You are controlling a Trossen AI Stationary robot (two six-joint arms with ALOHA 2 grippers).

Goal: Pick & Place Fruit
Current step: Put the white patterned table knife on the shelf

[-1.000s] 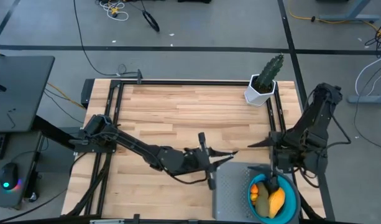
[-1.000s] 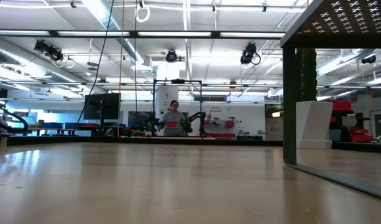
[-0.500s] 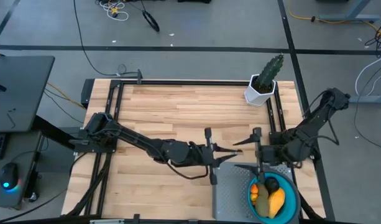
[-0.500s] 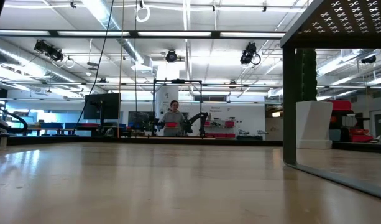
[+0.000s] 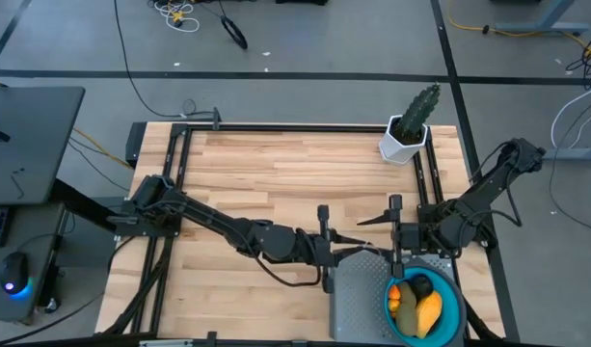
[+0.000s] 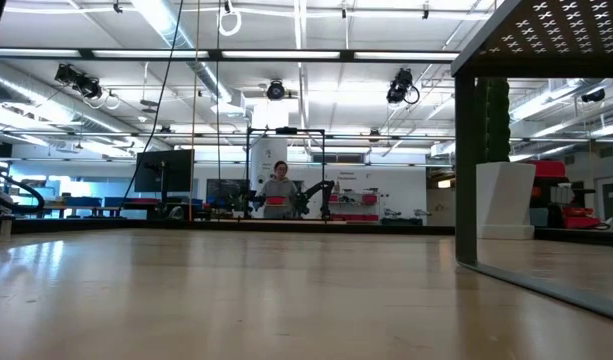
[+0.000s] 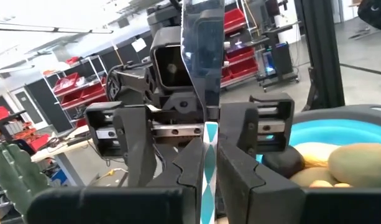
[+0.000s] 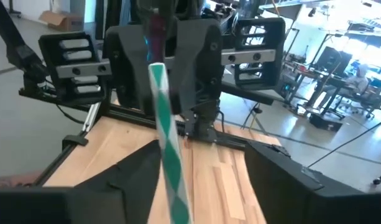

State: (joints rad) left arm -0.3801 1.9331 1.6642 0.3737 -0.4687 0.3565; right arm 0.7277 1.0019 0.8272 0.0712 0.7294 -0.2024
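We see the left gripper (image 7: 209, 165) at mid-tabletop (image 5: 276, 173), its jaws clamped on a thin white-and-teal striped stick (image 7: 209, 180). Facing it, the right gripper (image 8: 196, 186) has jaws spread wide around that stick, apart from it. The fruit (image 5: 417, 304) sits in a blue bowl (image 5: 451, 313) near the tabletop's front right corner.

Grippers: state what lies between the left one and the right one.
A thin striped stick, shut in the left gripper, pokes into the open right gripper; both wrist views show it.

fruit (image 5: 417, 304) in bowl (image 5: 453, 310), cactus (image 5: 414, 118) behind
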